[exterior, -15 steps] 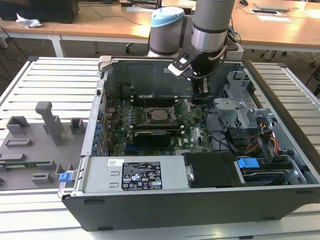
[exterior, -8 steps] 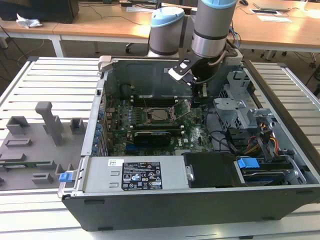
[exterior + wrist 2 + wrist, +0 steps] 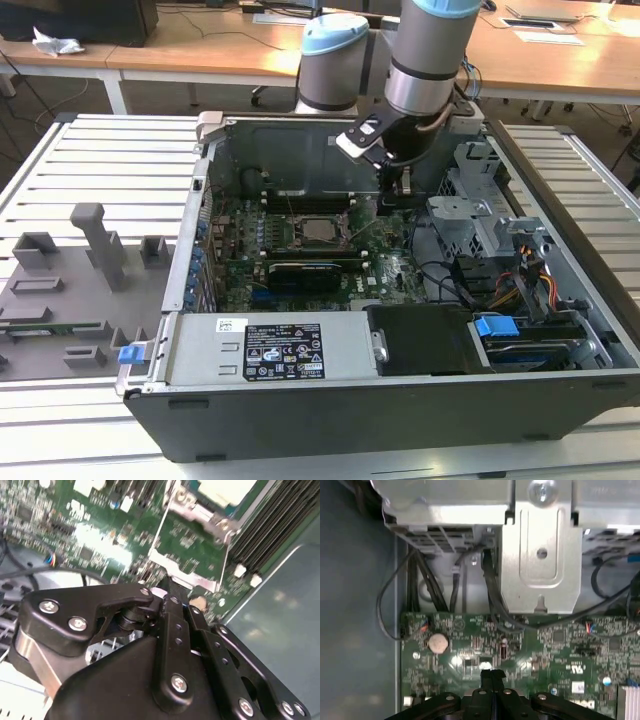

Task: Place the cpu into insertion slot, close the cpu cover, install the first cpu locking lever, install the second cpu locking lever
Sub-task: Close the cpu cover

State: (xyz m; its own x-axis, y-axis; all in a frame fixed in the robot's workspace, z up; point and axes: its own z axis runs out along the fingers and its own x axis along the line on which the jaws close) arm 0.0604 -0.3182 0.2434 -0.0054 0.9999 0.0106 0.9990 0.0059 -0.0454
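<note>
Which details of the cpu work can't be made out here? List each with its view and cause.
cpu: exterior view, too small to read its markings.
Slot: second wrist view, cut off by the top edge.
Board under the end effector: second wrist view, hidden by its body.

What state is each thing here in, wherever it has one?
gripper: jaws shut, nothing between them.
cpu: seated flat in the insertion slot.
cpu cover: open, raised away from the cpu.
computer case: open, interior exposed.
</note>
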